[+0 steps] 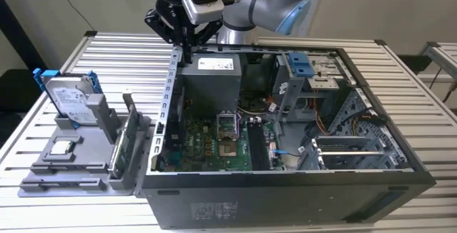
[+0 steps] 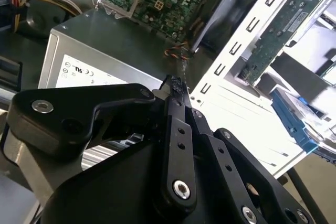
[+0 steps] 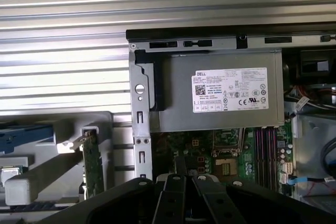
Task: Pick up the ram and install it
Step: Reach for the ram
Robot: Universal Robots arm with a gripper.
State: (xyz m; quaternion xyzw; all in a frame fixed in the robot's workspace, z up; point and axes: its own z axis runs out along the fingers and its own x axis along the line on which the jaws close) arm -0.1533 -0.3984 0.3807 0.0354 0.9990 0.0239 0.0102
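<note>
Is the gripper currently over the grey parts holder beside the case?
No, in the exterior view the gripper hangs over the case, beside the power supply.

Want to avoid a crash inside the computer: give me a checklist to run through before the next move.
1. Claw open for a grab: not ok, it is pressed shut.
2. Memory stick held in the claw: not ok, it is empty.
3. Claw above the memory slots: not ok, in the exterior view it hangs over the case's far corner, beside the power supply.
4. Memory slots free: ok, they look empty in the exterior view.
5. Case open from above: ok, the motherboard lies uncovered.
</note>
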